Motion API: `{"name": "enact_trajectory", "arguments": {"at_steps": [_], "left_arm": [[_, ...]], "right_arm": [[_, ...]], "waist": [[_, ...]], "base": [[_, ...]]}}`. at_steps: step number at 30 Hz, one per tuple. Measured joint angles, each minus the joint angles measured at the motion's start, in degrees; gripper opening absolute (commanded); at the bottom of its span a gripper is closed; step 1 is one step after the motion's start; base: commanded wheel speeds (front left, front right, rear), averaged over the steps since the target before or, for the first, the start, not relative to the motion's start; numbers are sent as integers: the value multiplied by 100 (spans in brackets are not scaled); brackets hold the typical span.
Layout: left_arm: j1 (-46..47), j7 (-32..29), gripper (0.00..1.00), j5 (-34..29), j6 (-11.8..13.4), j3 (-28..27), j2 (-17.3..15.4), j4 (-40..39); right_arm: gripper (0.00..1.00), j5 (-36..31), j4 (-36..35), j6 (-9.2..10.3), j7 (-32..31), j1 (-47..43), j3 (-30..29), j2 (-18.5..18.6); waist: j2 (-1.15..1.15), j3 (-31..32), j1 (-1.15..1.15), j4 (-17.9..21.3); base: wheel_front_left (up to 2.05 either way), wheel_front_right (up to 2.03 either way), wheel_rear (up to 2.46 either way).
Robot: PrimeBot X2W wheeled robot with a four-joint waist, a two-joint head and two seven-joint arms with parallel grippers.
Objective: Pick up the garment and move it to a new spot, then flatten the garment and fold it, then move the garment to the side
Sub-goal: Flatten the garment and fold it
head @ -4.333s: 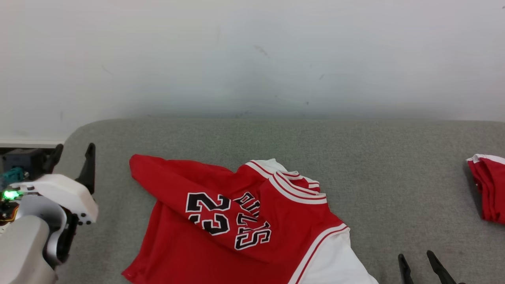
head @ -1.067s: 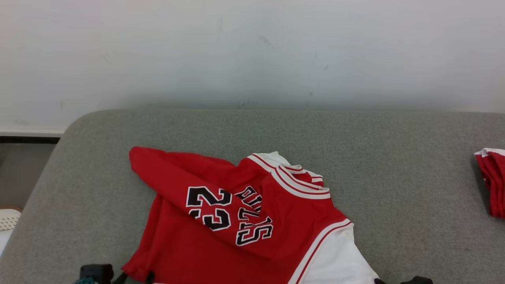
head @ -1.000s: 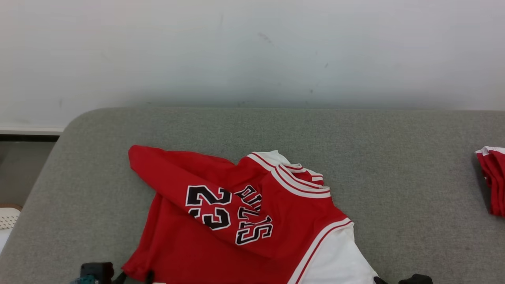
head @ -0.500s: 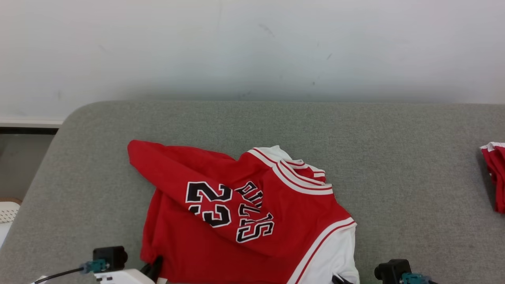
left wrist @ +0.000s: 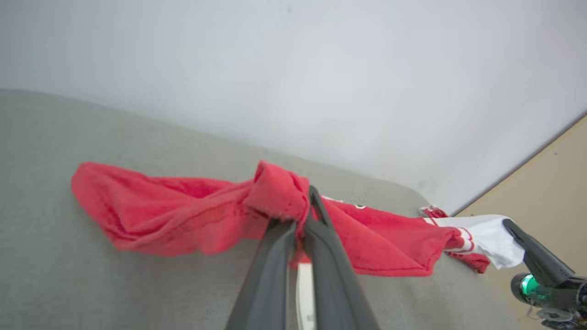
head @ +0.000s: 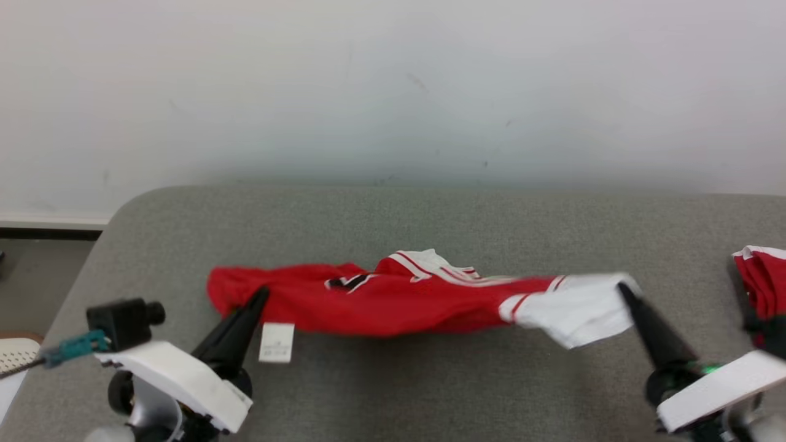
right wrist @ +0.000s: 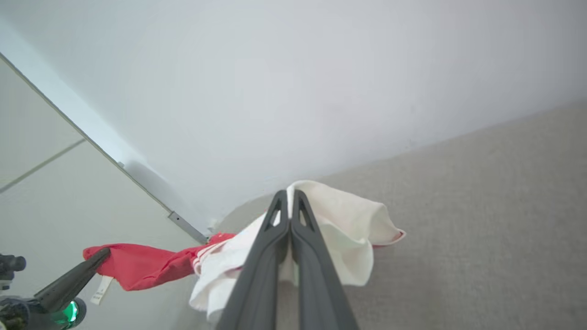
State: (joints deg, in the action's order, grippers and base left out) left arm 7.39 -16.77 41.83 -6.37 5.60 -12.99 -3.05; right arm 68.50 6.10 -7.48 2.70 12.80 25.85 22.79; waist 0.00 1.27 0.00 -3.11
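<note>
My left gripper and right gripper are clamped on opposite ends of the garment, which seems soft and light, sagging between them.

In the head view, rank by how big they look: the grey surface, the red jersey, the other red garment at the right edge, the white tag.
1. grey surface
2. red jersey
3. red garment at the right edge, partly cut off by the frame
4. white tag
</note>
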Motion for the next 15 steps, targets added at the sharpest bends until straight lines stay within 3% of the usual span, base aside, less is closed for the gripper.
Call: {"name": "enact_trajectory", "arguments": {"at_steps": [8, 15], "left_arm": [[375, -1060, 0, 582, 453, 51, -30, -2101], [1345, -1926, 0, 1013, 902, 88, -77, -3042]], "right_arm": [[0, 509, -1637, 0, 200, -131, -1238, 743], [0, 704, -2631, 0, -91, 59, -2540, 1082]], "waist": [[0, 173, 0, 130], [0, 121, 0, 312]], "base": [[0, 0, 0], [0, 0, 0]]}}
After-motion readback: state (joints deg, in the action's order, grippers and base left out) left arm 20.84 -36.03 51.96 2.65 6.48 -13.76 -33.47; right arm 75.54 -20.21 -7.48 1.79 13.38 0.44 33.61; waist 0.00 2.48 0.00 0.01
